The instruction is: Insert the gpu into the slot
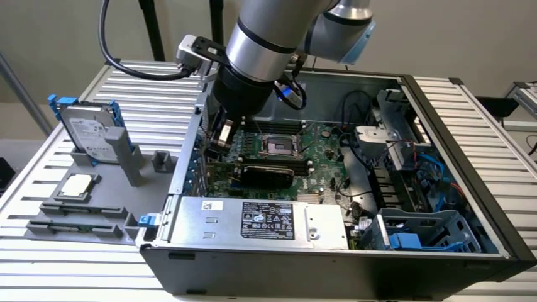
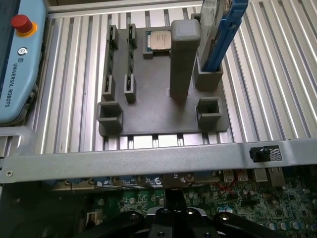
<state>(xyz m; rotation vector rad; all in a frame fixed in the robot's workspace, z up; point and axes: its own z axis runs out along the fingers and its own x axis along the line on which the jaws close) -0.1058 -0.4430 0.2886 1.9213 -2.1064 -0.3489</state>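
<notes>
Gripper (image 2: 173, 218) just above gpu (image 1: 261, 174)

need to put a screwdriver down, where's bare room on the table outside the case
Bare ribbed table lies beyond the grey fixture tray, between the hard drive and the case wall. Another strip runs along the exterior view's right of the case. The tray is crowded with holders and a processor chip.
</notes>
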